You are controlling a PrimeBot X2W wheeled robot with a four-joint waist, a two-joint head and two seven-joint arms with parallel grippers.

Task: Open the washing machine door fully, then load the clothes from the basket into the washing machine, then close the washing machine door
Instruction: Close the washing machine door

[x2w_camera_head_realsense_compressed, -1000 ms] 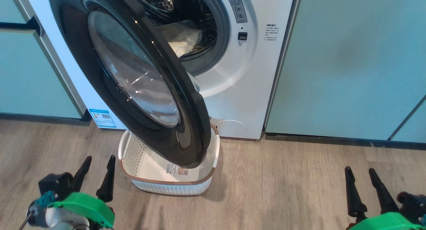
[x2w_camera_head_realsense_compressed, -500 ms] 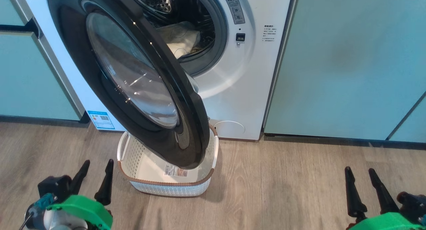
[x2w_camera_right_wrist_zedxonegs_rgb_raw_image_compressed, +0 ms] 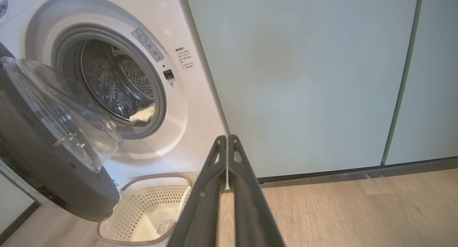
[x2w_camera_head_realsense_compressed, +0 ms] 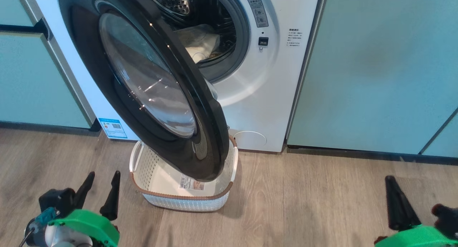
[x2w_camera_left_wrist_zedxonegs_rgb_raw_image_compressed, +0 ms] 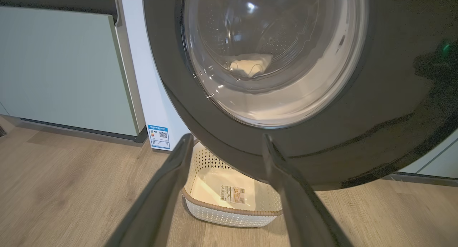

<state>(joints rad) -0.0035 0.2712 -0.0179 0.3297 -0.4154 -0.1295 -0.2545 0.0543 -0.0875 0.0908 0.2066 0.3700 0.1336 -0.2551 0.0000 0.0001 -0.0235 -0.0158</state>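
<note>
At the far left stands a flat pale teal cabinet door [x2w_camera_head_realsense_compressed: 32, 79] with a dark bar handle. Low before it, above the wood-plank floor [x2w_camera_head_realsense_compressed: 322, 204], hangs the left claw [x2w_camera_head_realsense_compressed: 103, 174]. Its two long dark fingers are spread apart, and it is near the basket's left end without touching it. In the left wrist view that claw [x2w_camera_left_wrist_zedxonegs_rgb_raw_image_compressed: 227, 137] points at the lower rim of the door.

A small blue label [x2w_camera_head_realsense_compressed: 112, 128] sits low on the white front-loading washing machine [x2w_camera_head_realsense_compressed: 257, 93]. The large round glossy black washing machine door [x2w_camera_head_realsense_compressed: 150, 89], with its clear bulging glass bowl, is swung partly out. Its lower edge hangs over the small rectangular cream plastic basket [x2w_camera_head_realsense_compressed: 179, 197] with perforated sides and a brown rim. The basket sits on the floor against the machine's front, a paper label showing on its floor.

Behind the door, soft pale yellow clothes [x2w_camera_head_realsense_compressed: 200, 43] lie inside the steel perforated drum.

Right of the machine is another flat pale teal cabinet panel [x2w_camera_head_realsense_compressed: 375, 68]. Low at the right the right claw [x2w_camera_head_realsense_compressed: 390, 181] is closed, its fingers pressed together, well apart from the basket and door.
</note>
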